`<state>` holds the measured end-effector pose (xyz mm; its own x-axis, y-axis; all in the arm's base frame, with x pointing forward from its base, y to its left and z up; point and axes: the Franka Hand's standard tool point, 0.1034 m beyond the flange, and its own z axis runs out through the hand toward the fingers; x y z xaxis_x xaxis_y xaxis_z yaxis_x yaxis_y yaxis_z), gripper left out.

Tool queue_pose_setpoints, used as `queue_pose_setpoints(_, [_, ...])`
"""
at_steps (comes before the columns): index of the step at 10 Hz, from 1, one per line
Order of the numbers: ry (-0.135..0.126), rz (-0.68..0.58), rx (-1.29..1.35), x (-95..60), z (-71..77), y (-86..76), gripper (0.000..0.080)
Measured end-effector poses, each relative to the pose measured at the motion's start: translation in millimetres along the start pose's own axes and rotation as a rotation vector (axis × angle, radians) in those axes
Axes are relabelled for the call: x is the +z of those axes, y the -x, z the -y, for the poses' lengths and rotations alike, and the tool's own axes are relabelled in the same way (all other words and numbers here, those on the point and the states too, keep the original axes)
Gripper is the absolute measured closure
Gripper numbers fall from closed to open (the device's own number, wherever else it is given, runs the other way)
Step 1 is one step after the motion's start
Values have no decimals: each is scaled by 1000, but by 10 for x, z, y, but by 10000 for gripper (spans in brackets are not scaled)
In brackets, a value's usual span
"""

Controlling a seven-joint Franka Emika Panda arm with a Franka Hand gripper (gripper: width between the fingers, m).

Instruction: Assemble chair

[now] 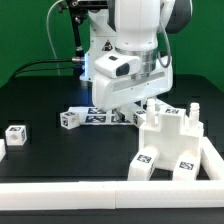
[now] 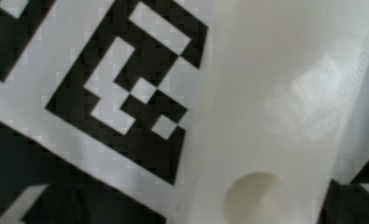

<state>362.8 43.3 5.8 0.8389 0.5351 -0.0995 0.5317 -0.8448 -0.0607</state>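
My gripper is down low near the table's middle, over a white chair part that lies tilted under it. In the wrist view this white part fills the picture from very close, with a round hollow on it and a large black-and-white tag beside it. My fingers do not show clearly there; the jaws stand wide and I see no grip. The partly joined chair, blocky and white with tags, stands at the exterior view's right. A small tagged block lies beside the gripper.
The marker board lies behind the gripper. Another small tagged white block sits at the exterior view's far left. A long white border rail runs along the front and up the right side. Cables hang behind the arm.
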Motion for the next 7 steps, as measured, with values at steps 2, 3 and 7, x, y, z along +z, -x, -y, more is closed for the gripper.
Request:
queue_pose_setpoints(2, [-1, 2, 0, 3, -1, 4, 387])
queue_pose_setpoints(3, [-1, 2, -8, 2, -2, 4, 387])
queue_pose_setpoints(7, [-40, 43, -368, -431, -106, -113, 515])
